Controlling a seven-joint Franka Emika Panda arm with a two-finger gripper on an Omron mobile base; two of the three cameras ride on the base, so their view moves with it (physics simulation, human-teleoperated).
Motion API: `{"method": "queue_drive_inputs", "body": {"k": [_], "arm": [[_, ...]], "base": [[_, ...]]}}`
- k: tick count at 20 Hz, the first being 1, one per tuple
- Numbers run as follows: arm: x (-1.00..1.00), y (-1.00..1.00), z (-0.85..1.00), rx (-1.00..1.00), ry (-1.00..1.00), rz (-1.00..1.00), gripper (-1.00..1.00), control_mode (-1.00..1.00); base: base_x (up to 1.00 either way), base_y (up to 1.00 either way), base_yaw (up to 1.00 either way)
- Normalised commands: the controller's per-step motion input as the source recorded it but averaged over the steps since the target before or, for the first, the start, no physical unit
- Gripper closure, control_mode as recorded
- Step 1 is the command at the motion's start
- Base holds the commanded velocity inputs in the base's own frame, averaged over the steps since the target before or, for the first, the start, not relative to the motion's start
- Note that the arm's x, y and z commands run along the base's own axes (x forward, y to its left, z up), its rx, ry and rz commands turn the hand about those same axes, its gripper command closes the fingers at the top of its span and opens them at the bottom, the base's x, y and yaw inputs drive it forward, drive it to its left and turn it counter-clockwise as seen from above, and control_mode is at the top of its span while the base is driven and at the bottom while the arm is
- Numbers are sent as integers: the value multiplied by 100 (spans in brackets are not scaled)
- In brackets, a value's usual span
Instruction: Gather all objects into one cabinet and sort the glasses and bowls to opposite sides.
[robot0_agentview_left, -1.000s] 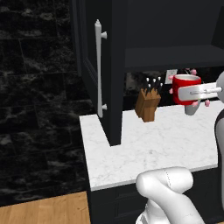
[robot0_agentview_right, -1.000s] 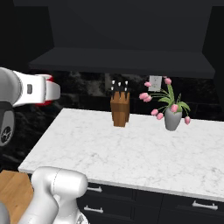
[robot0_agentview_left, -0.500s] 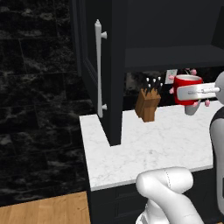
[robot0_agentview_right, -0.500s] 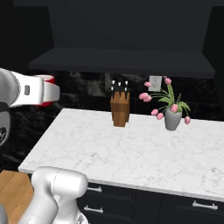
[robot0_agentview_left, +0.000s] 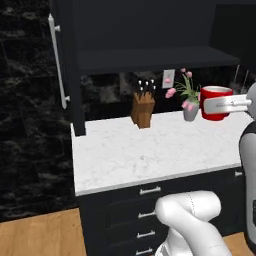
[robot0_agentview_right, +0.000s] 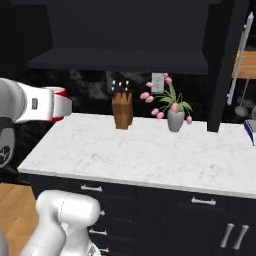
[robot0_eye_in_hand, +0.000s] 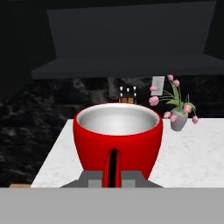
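A glossy red cup (robot0_eye_in_hand: 117, 140), one of the glasses, is held upright in my gripper (robot0_eye_in_hand: 113, 170), which is shut on its near wall. In the left base view the cup (robot0_agentview_left: 216, 96) hangs above the right end of the white marble counter (robot0_agentview_left: 135, 155) with the gripper (robot0_agentview_left: 208, 105) across its front. From the right base view a strip of the red cup (robot0_agentview_right: 59, 91) peeks over my white hand. The black upper cabinet (robot0_agentview_left: 150, 55) stands open, its dark shelf bare, with its door and long silver bar handle (robot0_agentview_left: 57, 62) at the left.
A wooden knife block (robot0_agentview_left: 143, 110) and a grey vase of pink tulips (robot0_agentview_left: 189, 102) stand at the back of the counter. Black drawers with silver pulls (robot0_agentview_left: 150, 190) run below. Another tall door with a bar handle (robot0_agentview_right: 239, 57) stands at the right, and a small bluish object (robot0_agentview_right: 249, 125) lies beside it.
The whole scene has shifted in both base views, so the base has driven back from the counter and sideways. The red cup stays in my shut gripper.
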Motion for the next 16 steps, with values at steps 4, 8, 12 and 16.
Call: {"method": "queue_drive_inputs", "body": {"k": [4, 8, 12, 16], "arm": [[0, 0, 0, 0, 0, 0, 100, 100], [0, 0, 0, 0, 0, 0, 100, 100], [0, 0, 0, 0, 0, 0, 100, 100], [0, 0, 0, 0, 0, 0, 100, 100]], "base": [[-90, -46, -34], [-60, -16, -59], [-38, 0, -77], [-16, 0, -82]]}}
